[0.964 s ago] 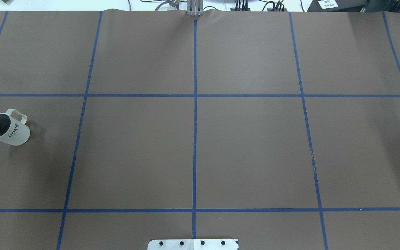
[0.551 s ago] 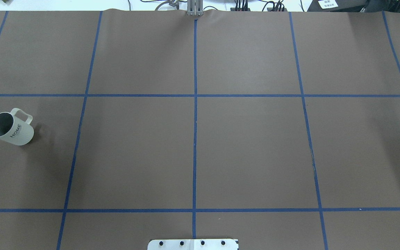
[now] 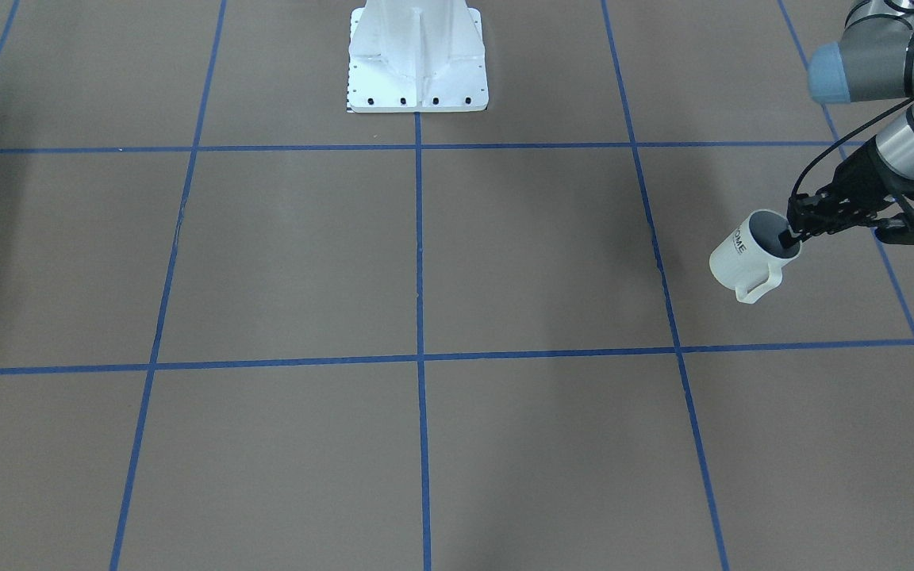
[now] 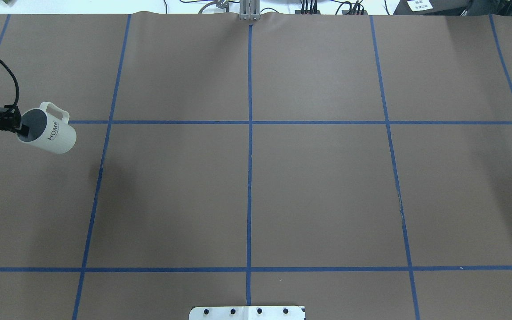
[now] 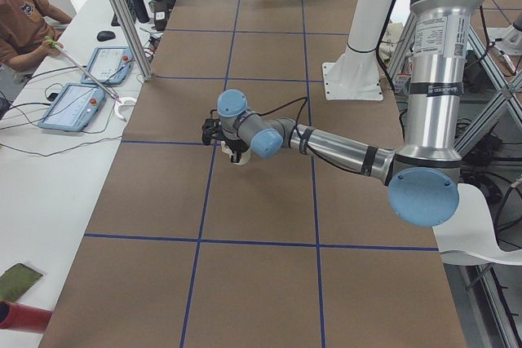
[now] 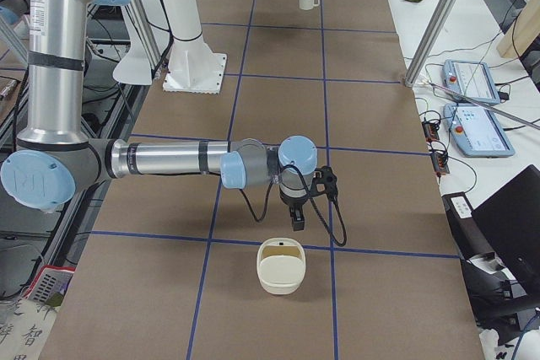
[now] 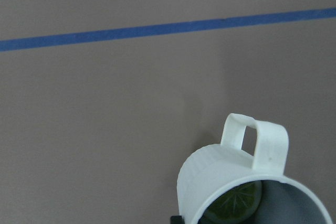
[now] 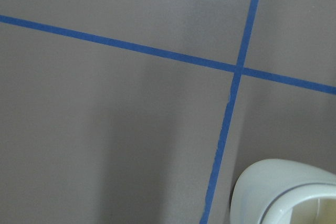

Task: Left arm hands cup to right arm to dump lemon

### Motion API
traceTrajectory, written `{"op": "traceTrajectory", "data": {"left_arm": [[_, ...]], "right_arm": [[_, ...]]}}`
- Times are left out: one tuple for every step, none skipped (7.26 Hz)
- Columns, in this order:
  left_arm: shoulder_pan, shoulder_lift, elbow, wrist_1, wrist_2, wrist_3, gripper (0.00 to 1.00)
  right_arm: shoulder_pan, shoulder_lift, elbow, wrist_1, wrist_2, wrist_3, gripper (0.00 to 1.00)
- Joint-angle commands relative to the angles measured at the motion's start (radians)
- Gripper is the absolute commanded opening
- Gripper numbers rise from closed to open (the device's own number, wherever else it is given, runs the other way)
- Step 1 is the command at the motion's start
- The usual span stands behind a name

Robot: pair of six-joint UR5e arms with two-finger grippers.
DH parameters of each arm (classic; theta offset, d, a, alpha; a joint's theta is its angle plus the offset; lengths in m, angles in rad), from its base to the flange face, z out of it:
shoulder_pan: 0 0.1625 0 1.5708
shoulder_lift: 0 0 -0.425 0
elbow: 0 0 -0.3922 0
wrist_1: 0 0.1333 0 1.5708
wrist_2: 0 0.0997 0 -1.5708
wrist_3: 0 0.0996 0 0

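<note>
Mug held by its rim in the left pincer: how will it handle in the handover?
The mug looks glazed ceramic: rigid, probably slick, so the left pincer pinching one rim wall may let it pivot. It hangs tilted; the lemon inside could slide, shifting weight.

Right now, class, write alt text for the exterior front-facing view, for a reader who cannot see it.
At the view's right edge, the left gripper pinches the rim of a tilted white cup with dark lettering. Around it lies a brown table gridded with blue tape, with the robot's white base at top centre.
</note>
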State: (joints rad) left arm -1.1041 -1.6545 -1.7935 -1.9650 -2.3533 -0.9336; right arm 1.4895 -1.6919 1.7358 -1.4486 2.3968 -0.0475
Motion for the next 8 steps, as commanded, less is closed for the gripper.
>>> {"op": "traceTrajectory", "data": {"left_arm": [[0.01, -0.104, -0.001, 0.005, 0.0, -0.285, 0.0], [0.054, -0.17, 0.009, 0.018, 0.011, -0.325, 0.0], [0.065, -0.236, 0.009, 0.081, 0.011, -0.356, 0.0], [0.087, -0.343, 0.022, 0.165, 0.005, -0.452, 0.0], [0.127, -0.429, 0.034, 0.229, 0.011, -0.509, 0.0], [0.159, -0.444, 0.034, 0.228, 0.012, -0.507, 0.0], [0.167, -0.479, 0.036, 0.233, 0.012, -0.516, 0.0], [0.174, -0.498, 0.036, 0.233, 0.014, -0.537, 0.0]], "right_arm": [[-0.018, 0.001, -0.038, 0.141, -0.001, 0.0, 1.0], [-0.047, 0.009, -0.038, 0.204, -0.002, 0.004, 1.0], [-0.058, 0.02, -0.038, 0.232, -0.001, 0.074, 1.0], [-0.084, 0.055, -0.038, 0.252, -0.001, 0.142, 1.0], [-0.127, 0.078, -0.035, 0.293, -0.002, 0.235, 1.0], [-0.188, 0.118, -0.038, 0.36, -0.013, 0.383, 1.0], [-0.262, 0.173, -0.033, 0.41, -0.04, 0.561, 1.0], [-0.356, 0.219, -0.025, 0.465, -0.118, 0.728, 1.0]]}}
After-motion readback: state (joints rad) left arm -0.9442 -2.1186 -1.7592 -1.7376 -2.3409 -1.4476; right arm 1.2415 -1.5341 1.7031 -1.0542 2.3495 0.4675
